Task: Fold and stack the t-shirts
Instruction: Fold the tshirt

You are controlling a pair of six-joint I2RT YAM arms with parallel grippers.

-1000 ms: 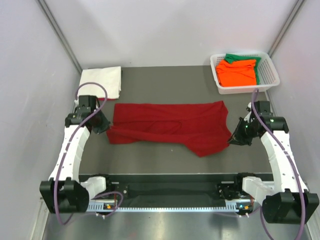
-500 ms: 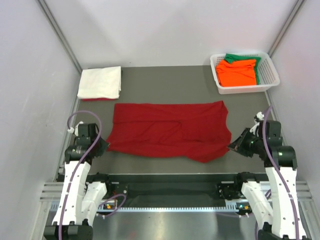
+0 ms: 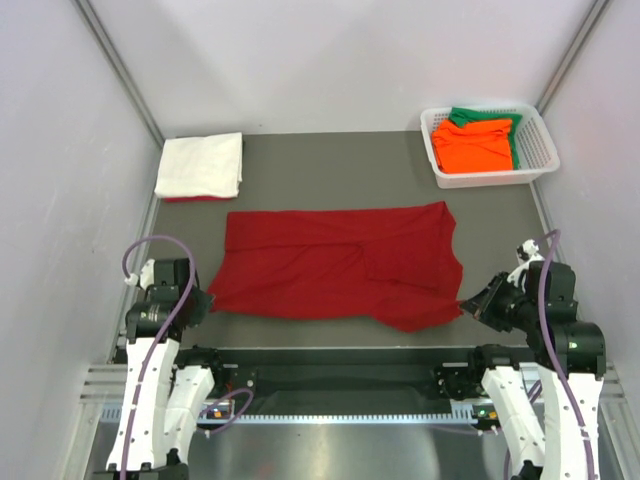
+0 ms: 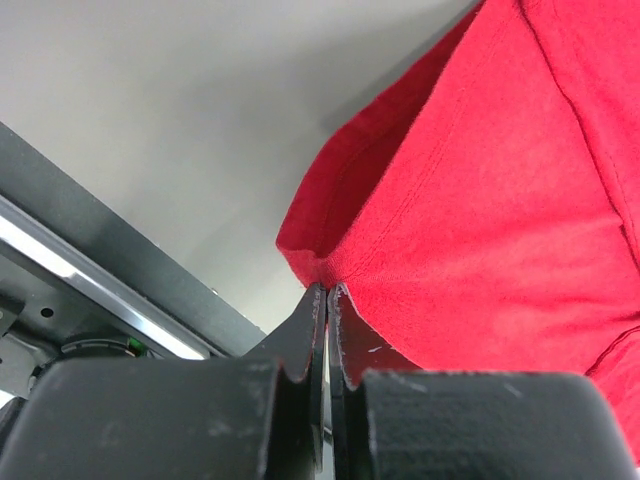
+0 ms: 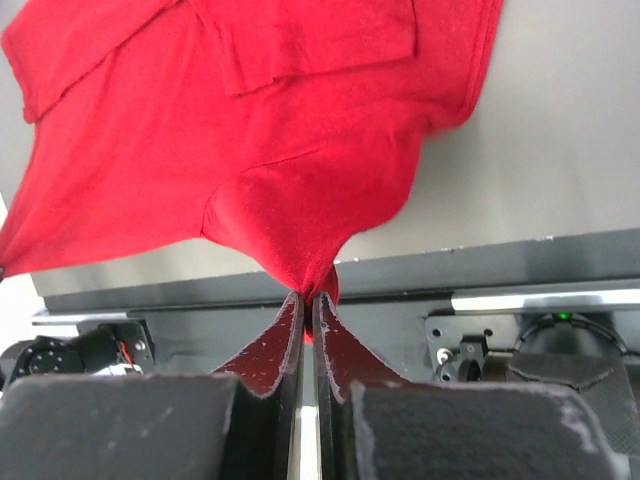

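The dark red t-shirt (image 3: 335, 265) lies spread across the middle of the grey table. My left gripper (image 3: 203, 300) is shut on its near left corner (image 4: 330, 262). My right gripper (image 3: 466, 302) is shut on its near right corner (image 5: 300, 262), and the cloth is pulled into a point there. Both hold the near edge by the table's front edge. A folded white t-shirt (image 3: 201, 166) lies at the back left. An orange t-shirt (image 3: 472, 143) lies on a green one (image 3: 478, 116) in the white basket (image 3: 540, 160) at the back right.
The dark front rail of the table (image 3: 340, 368) runs just in front of both grippers. It also shows in the right wrist view (image 5: 480, 265) and the left wrist view (image 4: 110, 250). Pale walls close in both sides.
Both arms have drawn back toward the front edge, pulling the shirt's near edge with them. The shirt now lies flatter and more spread out, with fewer folds.
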